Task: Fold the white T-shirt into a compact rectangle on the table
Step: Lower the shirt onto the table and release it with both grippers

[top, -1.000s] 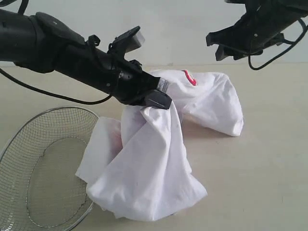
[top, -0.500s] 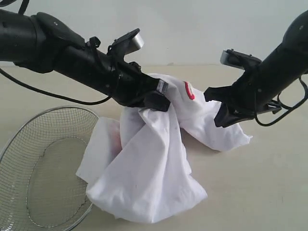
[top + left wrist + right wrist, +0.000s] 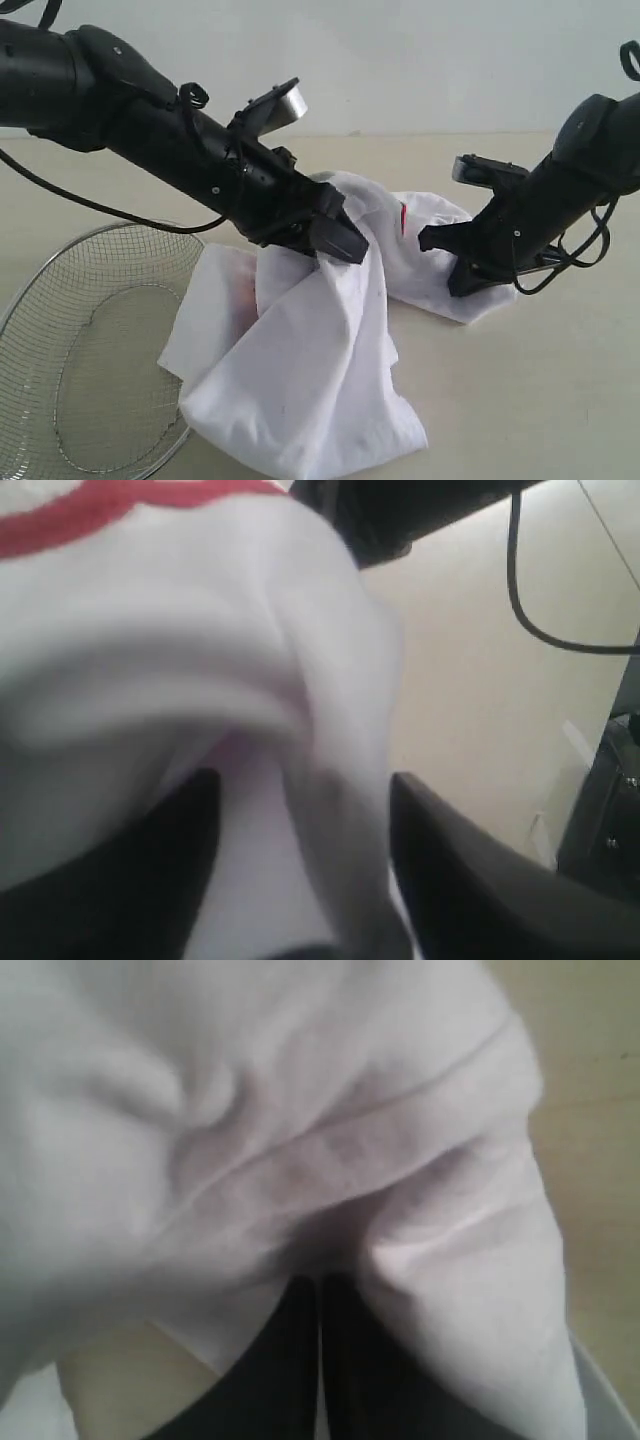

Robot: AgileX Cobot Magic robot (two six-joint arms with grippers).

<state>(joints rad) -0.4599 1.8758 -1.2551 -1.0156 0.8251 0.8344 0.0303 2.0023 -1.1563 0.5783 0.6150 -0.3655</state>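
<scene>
Your left fingers (image 3: 342, 243) stand wide, a hanging fold of the white short-sleeved cotton T-shirt (image 3: 310, 380) lying loose between them, with its red chest banner (image 3: 120, 515) just beyond their tips. Your right fingers (image 3: 305, 1360) are pinched together on a hem of the same shirt, low over the pale beige surface (image 3: 540, 400). The crumpled garment spills from the left fingers down onto the surface, reaching the rim of the round wire-mesh basket (image 3: 60, 290) below your left arm.
</scene>
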